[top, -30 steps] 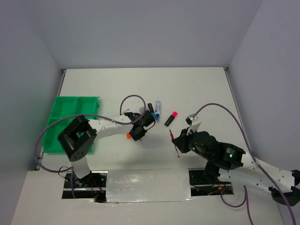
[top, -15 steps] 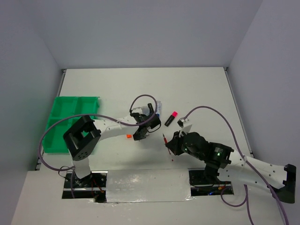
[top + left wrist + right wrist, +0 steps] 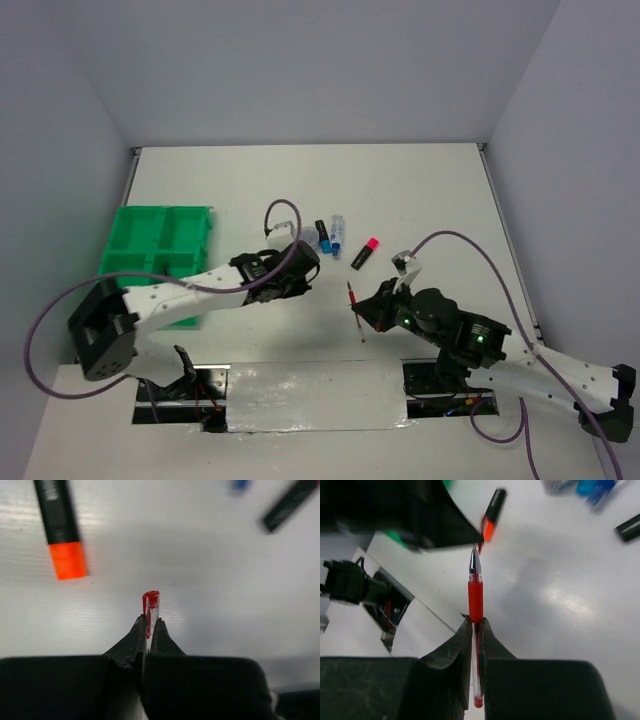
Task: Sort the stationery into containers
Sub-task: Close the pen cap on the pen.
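Note:
My left gripper (image 3: 303, 272) (image 3: 149, 622) is shut on a small clear pen cap with a red tip (image 3: 150, 605), held above the table. An orange-black highlighter (image 3: 60, 530) lies just ahead of it, to the left. My right gripper (image 3: 368, 310) (image 3: 475, 622) is shut on a thin red pen (image 3: 355, 312) (image 3: 475, 592), tip pointing away. A pink-black highlighter (image 3: 365, 252) and blue-capped markers (image 3: 335, 238) lie mid-table. The green four-compartment tray (image 3: 150, 262) sits at the left; I see nothing in it.
A black marker (image 3: 321, 231) is one of the blue-capped ones. The left arm's cable (image 3: 275, 215) loops above its wrist. The left arm's dark body (image 3: 395, 510) fills the right wrist view's upper left. The table's near edge and base slots lie below the arms.
The left arm has swung its elbow out and down to the left, and its gripper stays near the orange highlighter. The right gripper has moved left with the red pen.

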You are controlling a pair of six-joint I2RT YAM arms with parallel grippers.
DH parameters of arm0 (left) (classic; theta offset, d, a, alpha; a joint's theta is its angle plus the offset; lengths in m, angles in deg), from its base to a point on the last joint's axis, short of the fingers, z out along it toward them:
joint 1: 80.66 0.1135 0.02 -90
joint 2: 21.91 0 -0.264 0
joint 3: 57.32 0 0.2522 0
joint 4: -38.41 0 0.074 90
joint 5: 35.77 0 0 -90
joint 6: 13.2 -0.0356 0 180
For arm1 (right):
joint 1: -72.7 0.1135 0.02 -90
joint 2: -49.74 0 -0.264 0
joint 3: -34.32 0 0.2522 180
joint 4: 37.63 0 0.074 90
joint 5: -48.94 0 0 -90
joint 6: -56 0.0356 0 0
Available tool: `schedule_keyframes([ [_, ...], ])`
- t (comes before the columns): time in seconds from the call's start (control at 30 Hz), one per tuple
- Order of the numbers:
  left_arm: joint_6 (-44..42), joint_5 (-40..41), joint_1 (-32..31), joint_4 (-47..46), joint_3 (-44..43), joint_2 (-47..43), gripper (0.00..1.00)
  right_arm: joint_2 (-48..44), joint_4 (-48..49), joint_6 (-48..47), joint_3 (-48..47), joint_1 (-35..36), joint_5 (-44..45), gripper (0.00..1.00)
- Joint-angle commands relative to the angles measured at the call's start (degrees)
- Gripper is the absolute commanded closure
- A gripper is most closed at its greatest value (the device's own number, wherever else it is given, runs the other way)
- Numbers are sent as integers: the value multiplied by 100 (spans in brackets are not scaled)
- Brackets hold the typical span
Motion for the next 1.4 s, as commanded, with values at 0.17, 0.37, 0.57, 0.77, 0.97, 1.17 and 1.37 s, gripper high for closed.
schedule_keyframes([
  [0.17, -82, -152, -90, -1919, 625, -2211, 100, 970, 3911, 375, 1361, 17, -1551, 100],
  [0.37, -476, -504, -90, -3395, 1529, -3248, 100, 1189, 3943, 147, 967, 17, -1525, 100],
  [0.57, -846, -750, -90, -3959, 1847, -3610, 100, 1313, 4241, 261, 879, 26, -1551, 100],
  [0.77, -970, -1085, -90, -4259, 1900, -3575, 100, 1480, 4162, 85, 694, 26, -1550, 100],
  [0.97, -961, -1155, -99, -4364, 1997, -3557, 100, 1427, 4039, 6, 589, 26, -1358, 100],
  [1.17, -934, -1172, -99, -4461, 2120, -3566, 100, 1366, 4135, 23, 597, 17, -1340, 100],
  [1.37, -899, -1260, -99, -4540, 2146, -3513, 100, 1269, 4065, -3, 598, 17, -1173, 100],
])
